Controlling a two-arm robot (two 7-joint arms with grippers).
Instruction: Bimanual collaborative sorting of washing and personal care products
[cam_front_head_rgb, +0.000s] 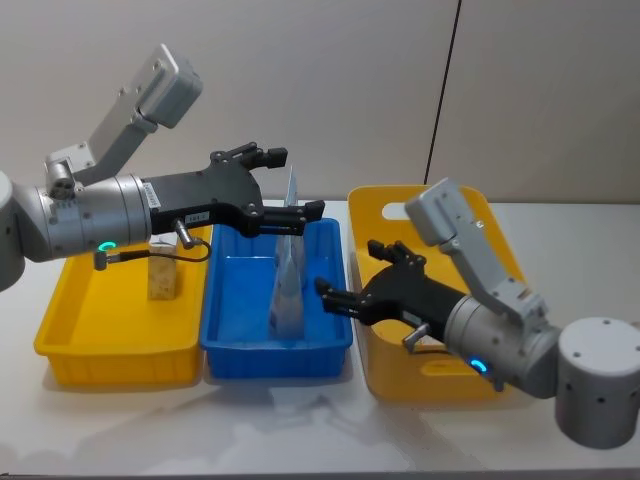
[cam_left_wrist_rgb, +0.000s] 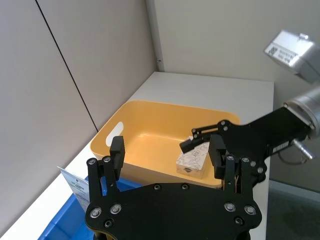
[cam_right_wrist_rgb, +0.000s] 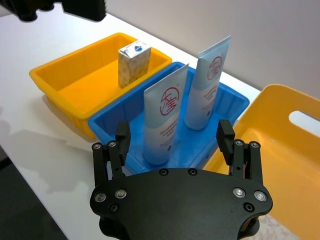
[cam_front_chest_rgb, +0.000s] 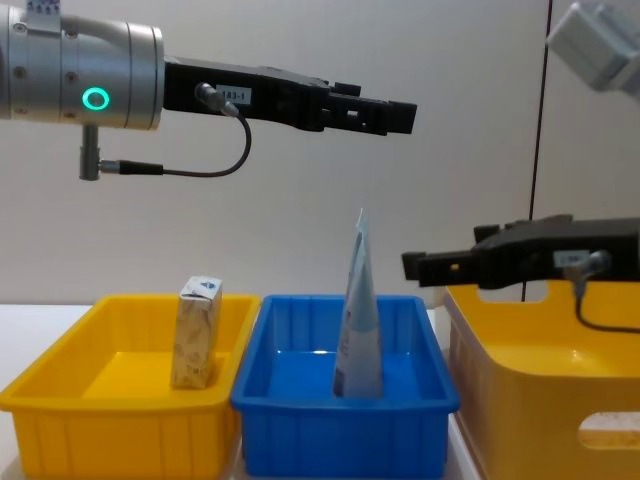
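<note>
Two light blue tapered tubes (cam_right_wrist_rgb: 162, 115) (cam_right_wrist_rgb: 209, 82) stand upright in the blue bin (cam_front_head_rgb: 225, 350). A marbled box (cam_front_head_rgb: 162, 272) stands on end in the left yellow bin (cam_front_head_rgb: 60, 320). Another marbled box (cam_left_wrist_rgb: 192, 160) lies flat in the deep right yellow bin (cam_front_head_rgb: 390, 375). My left gripper (cam_front_head_rgb: 295, 183) hovers high over the blue bin, open and empty, above the tube tops. My right gripper (cam_front_head_rgb: 350, 268) is open and empty over the near left corner of the right yellow bin, pointing toward the tubes.
The three bins sit side by side on a white table (cam_front_head_rgb: 300, 430), left yellow, blue, then the taller right yellow one. A plain wall stands close behind them. Bare tabletop lies in front of the bins.
</note>
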